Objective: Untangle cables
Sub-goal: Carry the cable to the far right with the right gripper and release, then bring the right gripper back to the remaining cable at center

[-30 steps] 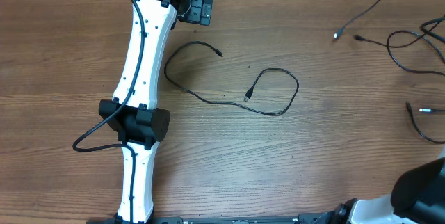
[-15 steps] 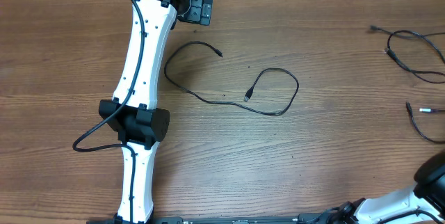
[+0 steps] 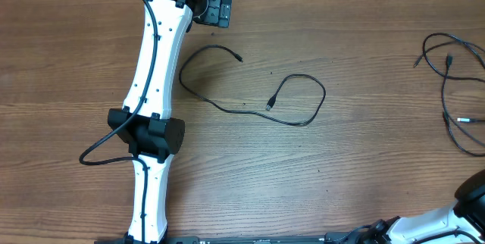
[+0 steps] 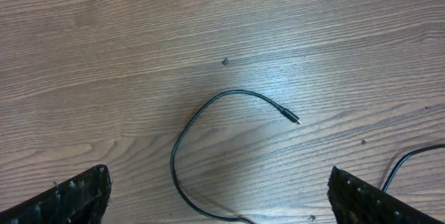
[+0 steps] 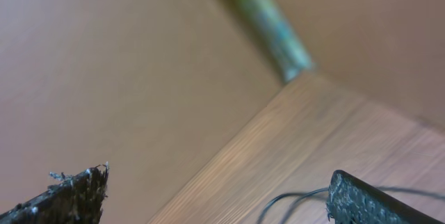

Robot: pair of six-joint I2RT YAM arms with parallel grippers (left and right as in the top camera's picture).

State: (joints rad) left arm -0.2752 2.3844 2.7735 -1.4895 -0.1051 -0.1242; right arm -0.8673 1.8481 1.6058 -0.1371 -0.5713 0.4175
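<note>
**Cables loose on table, both grippers open**

Wooden table (image 3: 364, 168). Left arm (image 3: 155, 70) stretches to the far edge. One long cable (image 3: 303, 121) lies mid-table in a loose loop. More looped cables (image 3: 455, 77) lie at the right edge. Left gripper (image 4: 219, 196) has fingers wide apart, empty, above the long cable's plug end. Right gripper (image 5: 215, 200) has fingers apart, gripping nothing.

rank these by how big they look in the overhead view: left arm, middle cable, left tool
1. left arm
2. middle cable, long but thin
3. left tool
Arm is nearer the camera, which inflates it.
</note>
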